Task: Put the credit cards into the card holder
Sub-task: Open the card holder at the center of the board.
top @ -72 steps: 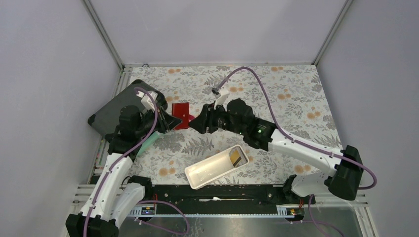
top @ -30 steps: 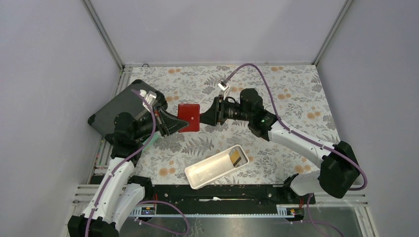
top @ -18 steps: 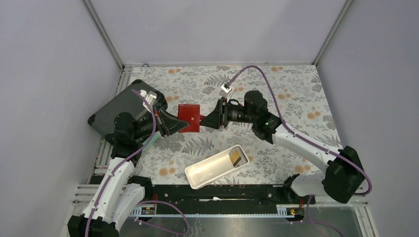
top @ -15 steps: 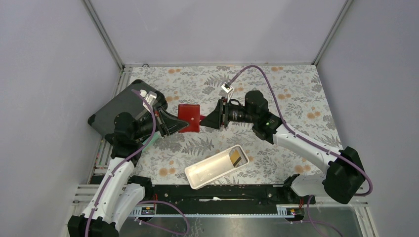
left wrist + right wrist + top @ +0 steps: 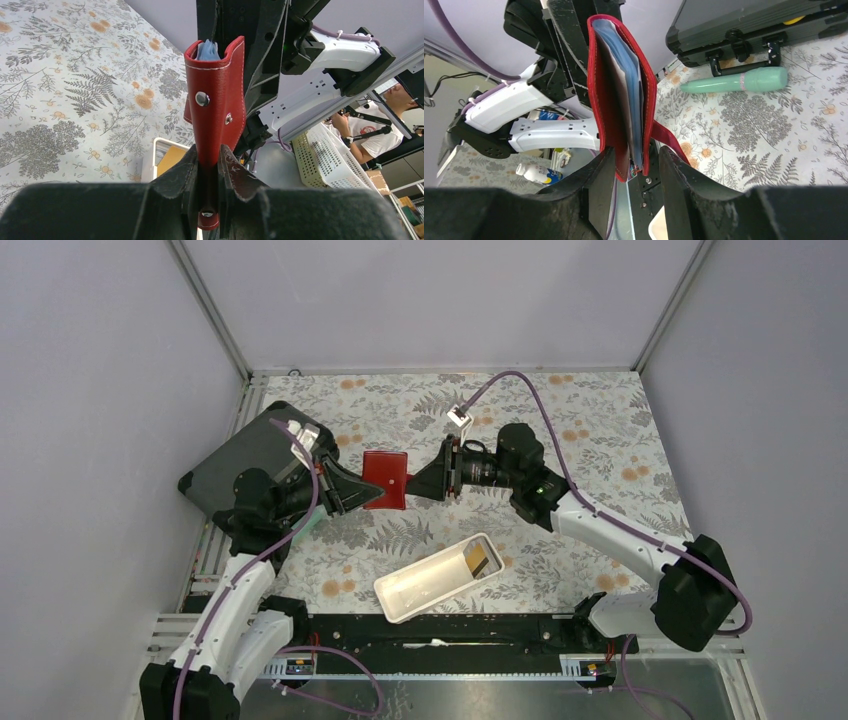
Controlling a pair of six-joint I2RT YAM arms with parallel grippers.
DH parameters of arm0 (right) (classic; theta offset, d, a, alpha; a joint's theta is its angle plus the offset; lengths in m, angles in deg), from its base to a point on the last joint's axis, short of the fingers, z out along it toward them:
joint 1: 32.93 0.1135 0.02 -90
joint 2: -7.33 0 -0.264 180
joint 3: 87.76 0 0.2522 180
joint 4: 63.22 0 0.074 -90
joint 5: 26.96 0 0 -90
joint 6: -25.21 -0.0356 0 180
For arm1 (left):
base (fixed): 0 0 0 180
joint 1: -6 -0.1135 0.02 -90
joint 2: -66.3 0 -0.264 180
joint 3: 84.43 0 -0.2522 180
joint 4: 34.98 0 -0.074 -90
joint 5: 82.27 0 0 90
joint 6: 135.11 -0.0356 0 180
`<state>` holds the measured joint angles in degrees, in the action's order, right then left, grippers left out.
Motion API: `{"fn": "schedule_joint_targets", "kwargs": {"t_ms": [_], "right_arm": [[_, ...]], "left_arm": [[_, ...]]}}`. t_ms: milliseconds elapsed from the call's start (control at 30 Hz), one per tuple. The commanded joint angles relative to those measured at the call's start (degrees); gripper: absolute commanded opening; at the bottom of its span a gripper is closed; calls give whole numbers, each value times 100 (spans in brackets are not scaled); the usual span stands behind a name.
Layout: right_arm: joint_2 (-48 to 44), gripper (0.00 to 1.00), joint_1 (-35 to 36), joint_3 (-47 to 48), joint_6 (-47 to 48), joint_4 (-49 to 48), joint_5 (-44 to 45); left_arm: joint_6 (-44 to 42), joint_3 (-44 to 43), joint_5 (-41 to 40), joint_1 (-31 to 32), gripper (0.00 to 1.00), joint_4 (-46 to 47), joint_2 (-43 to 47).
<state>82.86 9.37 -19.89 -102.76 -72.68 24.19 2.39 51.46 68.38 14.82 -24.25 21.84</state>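
The red card holder (image 5: 385,478) is held up off the table, folded, between my two grippers. My left gripper (image 5: 368,494) is shut on its fold edge; in the left wrist view the card holder (image 5: 216,100) stands up from my left gripper (image 5: 209,162), snap facing the camera. Light blue cards (image 5: 207,50) show inside its far end. My right gripper (image 5: 418,483) is open, its jaws straddling the opposite edge of the card holder (image 5: 619,115) with a gap; blue cards (image 5: 626,65) sit inside. My right gripper (image 5: 636,162) grips nothing. A yellow-brown card (image 5: 480,560) lies in the white tray.
The white tray (image 5: 415,592) lies near the front middle, also in the left wrist view (image 5: 148,162). A dark grey hard case (image 5: 235,462) sits at the far left, also in the right wrist view (image 5: 749,22). A mint green pen-like tool (image 5: 736,80) lies beside it.
The card holder turned and shifted a little to the right, and my right arm drew back to the right. In the last half second almost nothing moved.
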Motion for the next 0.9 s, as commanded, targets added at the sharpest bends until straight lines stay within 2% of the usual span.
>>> {"fn": "schedule_joint_targets", "kwargs": {"t_ms": [0,167,367,467,533,567,667,733,800,867], "right_arm": [[127,45,-7,110,-308,-865,-454],[333,44,-3,178,-362,-964,-532],[374,39,1,266,-457,-1196,-698],[330,30,6,269,-464,-1254,-751],[288,18,3,265,-448,-1220,-716],[257,12,4,267,-402,-1121,-664],[105,0,-2,268,-81,-613,-335],[-45,0,5,298,285,-85,51],[-169,0,1,368,584,462,471],[-244,0,1,465,808,986,857]], "left_arm": [[171,17,205,54,0,618,-62],[171,16,221,92,0,635,-74],[189,3,239,146,0,612,-211],[23,-62,186,146,6,328,-271],[-224,-145,80,146,11,-71,-282],[-380,-195,6,140,16,-294,-273],[-973,-402,-348,146,47,-1187,-193],[-1361,-528,-676,146,70,-1769,-99],[-1548,-565,-932,146,87,-2054,37],[-1681,-566,-1269,149,98,-2229,159]]}}
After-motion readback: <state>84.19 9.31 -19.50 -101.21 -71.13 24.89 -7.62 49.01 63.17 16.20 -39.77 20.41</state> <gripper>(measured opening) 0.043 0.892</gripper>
